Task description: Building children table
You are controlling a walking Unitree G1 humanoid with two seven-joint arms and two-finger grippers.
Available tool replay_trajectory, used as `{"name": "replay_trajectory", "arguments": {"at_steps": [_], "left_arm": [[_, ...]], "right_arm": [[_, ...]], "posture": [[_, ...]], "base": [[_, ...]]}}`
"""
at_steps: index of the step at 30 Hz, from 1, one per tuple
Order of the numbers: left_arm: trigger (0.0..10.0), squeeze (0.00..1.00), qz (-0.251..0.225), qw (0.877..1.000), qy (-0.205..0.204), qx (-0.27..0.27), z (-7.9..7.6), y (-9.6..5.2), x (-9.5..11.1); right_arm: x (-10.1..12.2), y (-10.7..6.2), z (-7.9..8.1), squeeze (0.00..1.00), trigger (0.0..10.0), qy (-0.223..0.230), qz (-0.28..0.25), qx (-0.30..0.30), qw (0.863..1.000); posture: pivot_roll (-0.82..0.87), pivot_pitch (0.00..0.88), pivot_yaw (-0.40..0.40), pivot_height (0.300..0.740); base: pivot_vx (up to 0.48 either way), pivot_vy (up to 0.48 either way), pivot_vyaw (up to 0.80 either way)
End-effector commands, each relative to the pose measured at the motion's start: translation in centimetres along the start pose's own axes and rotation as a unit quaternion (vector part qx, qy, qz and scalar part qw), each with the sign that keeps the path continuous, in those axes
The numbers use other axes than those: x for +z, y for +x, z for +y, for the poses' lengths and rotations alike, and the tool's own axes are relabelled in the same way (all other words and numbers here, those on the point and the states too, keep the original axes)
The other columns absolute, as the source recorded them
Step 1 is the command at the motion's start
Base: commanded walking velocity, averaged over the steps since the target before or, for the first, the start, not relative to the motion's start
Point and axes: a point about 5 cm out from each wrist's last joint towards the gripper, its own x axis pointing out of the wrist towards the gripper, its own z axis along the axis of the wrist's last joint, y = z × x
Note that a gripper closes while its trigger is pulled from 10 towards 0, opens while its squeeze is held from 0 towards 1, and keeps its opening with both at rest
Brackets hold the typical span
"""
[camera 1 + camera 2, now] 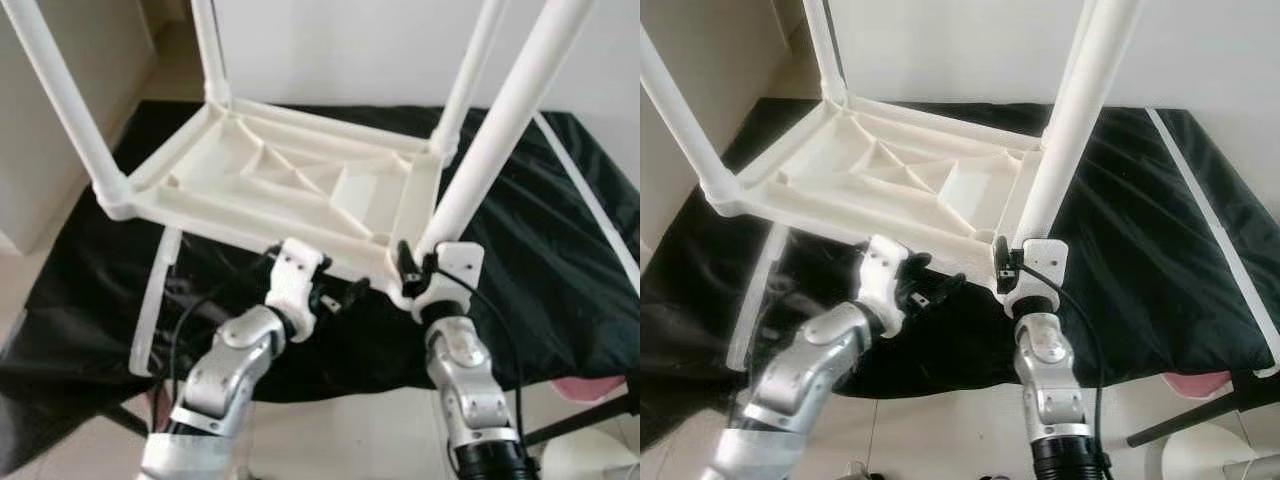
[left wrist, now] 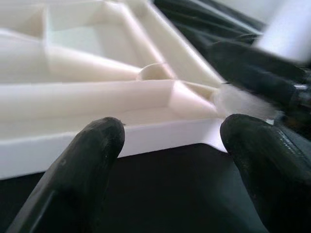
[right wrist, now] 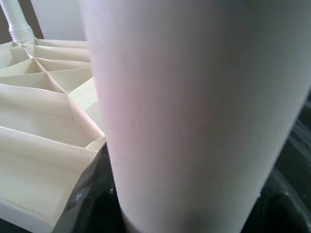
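A white plastic children's table lies upside down, its ribbed underside (image 1: 280,180) facing up on a black cloth. All of its legs stand up from the corners. My right gripper (image 1: 415,265) is shut on the near right leg (image 1: 510,120) at its base. In the right wrist view that leg (image 3: 194,107) sits between dark fingers (image 3: 87,199). My left gripper (image 1: 340,297) is open just in front of the tabletop's near edge. The left wrist view has that edge (image 2: 146,136) beyond the two spread fingertips (image 2: 82,165), with nothing between them.
The black cloth (image 1: 560,250) covers the low surface under the table. A strip of white tape (image 1: 155,300) lies at the left and another (image 1: 590,200) runs along the right. A pink thing (image 1: 590,388) and a dark pole (image 1: 1200,410) are at the lower right, above tiled floor.
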Motion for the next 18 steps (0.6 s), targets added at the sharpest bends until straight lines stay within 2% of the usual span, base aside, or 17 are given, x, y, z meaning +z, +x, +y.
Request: {"name": "replay_trajectory", "arguments": {"at_steps": [1, 6, 8, 9, 15, 17, 18], "left_arm": [[10.0, 0.00, 0.005, 1.000, -0.005, 0.002, 0.0, 0.1, -0.2], [10.0, 0.00, 0.005, 1.000, 0.011, 0.024, 0.2, 0.8, 0.0], [10.0, 0.00, 0.000, 0.999, 0.013, 0.037, 0.7, 1.0, 0.1], [10.0, 0.00, -0.002, 0.999, 0.016, 0.041, 1.0, 1.0, 0.2], [10.0, 0.00, -0.009, 0.999, 0.023, 0.045, 1.7, 1.1, 0.8], [10.0, 0.00, -0.014, 0.998, 0.050, 0.041, 2.0, 0.9, 1.1], [10.0, 0.00, -0.014, 0.998, 0.050, 0.041, 2.0, 0.9, 1.1]], "right_arm": [[-2.4, -1.0, -1.4, 0.00, 10.0, 0.012, 0.061, -0.053, 0.997], [-2.2, -0.8, -1.6, 0.00, 10.0, 0.020, 0.053, -0.084, 0.995], [-1.7, -0.6, -1.4, 0.00, 10.0, 0.024, 0.039, -0.062, 0.997], [-1.4, -0.6, -1.3, 1.00, 10.0, 0.029, 0.029, -0.051, 0.998], [-0.3, -0.1, -1.2, 1.00, 10.0, 0.039, 0.002, 0.000, 0.999], [0.1, 0.0, -1.1, 1.00, 10.0, 0.039, -0.006, 0.025, 0.999], [0.1, 0.0, -1.1, 1.00, 10.0, 0.039, -0.006, 0.025, 0.999]], "posture": [[-0.03, 0.093, -0.014, 0.740], [-0.04, 0.107, 0.006, 0.740], [-0.04, 0.109, 0.010, 0.740], [-0.05, 0.113, 0.009, 0.740], [-0.05, 0.118, 0.001, 0.740], [-0.05, 0.120, -0.001, 0.740], [-0.05, 0.120, -0.001, 0.740]], "base": [[0.000, 0.000, 0.00], [0.000, 0.000, 0.00], [0.000, 0.000, 0.00], [0.000, 0.000, 0.00], [0.000, 0.000, 0.00], [0.000, 0.000, 0.00], [0.000, 0.000, 0.00]]}}
